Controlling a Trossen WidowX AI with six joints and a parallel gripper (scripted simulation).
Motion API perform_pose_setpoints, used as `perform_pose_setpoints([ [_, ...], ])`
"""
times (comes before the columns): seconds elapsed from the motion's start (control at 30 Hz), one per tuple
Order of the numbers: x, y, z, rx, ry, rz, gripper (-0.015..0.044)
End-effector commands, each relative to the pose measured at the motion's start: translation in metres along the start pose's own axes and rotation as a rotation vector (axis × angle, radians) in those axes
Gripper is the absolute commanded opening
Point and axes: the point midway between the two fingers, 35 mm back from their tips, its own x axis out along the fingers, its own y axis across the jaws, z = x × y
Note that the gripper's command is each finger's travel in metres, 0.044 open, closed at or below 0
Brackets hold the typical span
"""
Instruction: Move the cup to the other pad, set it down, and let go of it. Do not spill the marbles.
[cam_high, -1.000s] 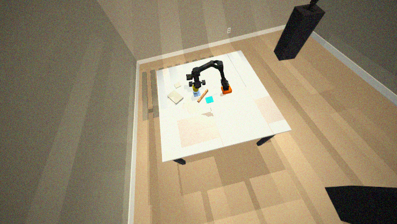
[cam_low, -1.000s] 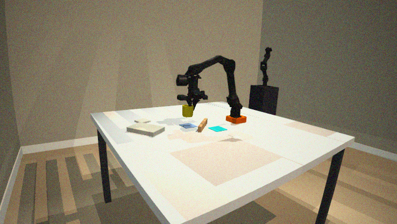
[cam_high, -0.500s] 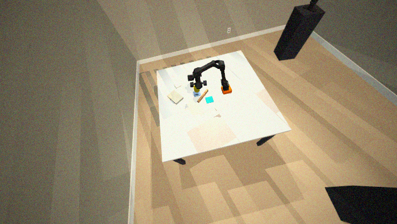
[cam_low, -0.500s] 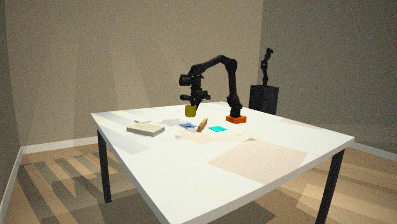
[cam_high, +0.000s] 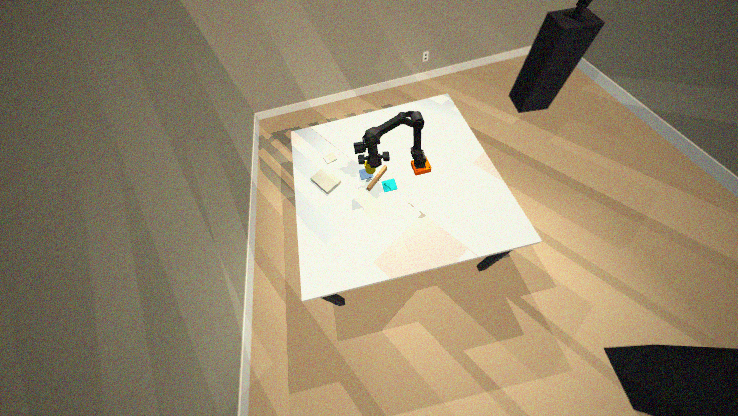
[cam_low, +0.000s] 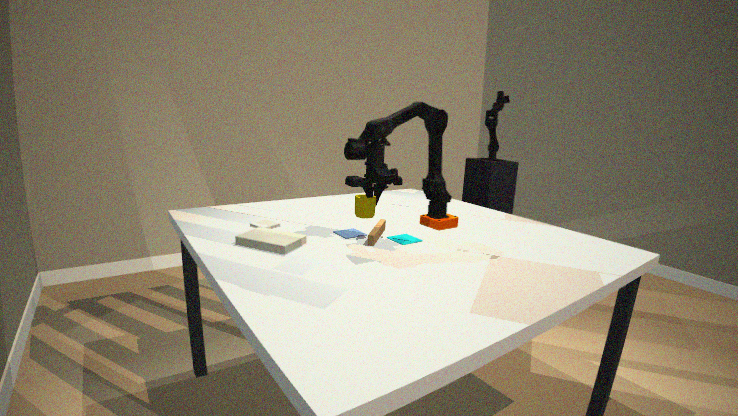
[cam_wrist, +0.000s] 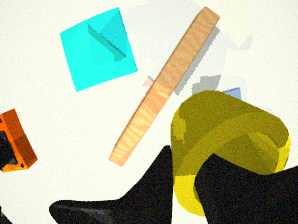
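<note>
My gripper (cam_low: 374, 198) (cam_wrist: 178, 149) is shut on the wall of the yellow cup (cam_high: 370, 167) (cam_low: 364, 206) (cam_wrist: 215, 107). The cup hangs above the table, looking upright in the exterior view. The marbles cannot be made out; the fingers hide part of the cup's inside. The blue pad (cam_high: 364, 174) (cam_low: 349, 233) (cam_wrist: 234, 92) lies below the cup, mostly hidden by it in the wrist view. The cyan pad (cam_high: 389, 185) (cam_low: 404, 239) (cam_wrist: 75, 50) lies on the other side of the wooden bar, with nothing on it.
The wooden bar (cam_high: 377, 177) (cam_low: 376, 232) (cam_wrist: 160, 92) stands on the table between the two pads. A cream block (cam_high: 325, 181) (cam_low: 270, 239) and a small flat cream piece (cam_high: 330, 158) (cam_low: 265, 224) lie beyond the blue pad. The orange arm base (cam_high: 421, 170) (cam_low: 439, 223) (cam_wrist: 22, 142) is near the cyan pad.
</note>
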Motion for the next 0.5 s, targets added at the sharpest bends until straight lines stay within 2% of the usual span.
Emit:
perform_pose_setpoints([
  [0.0,0.000,0.009,0.007,0.004,0.004,0.001,0.0000],
  [0.47,-0.001,0.035,0.029,0.004,0.002,0.003,0.0000],
])
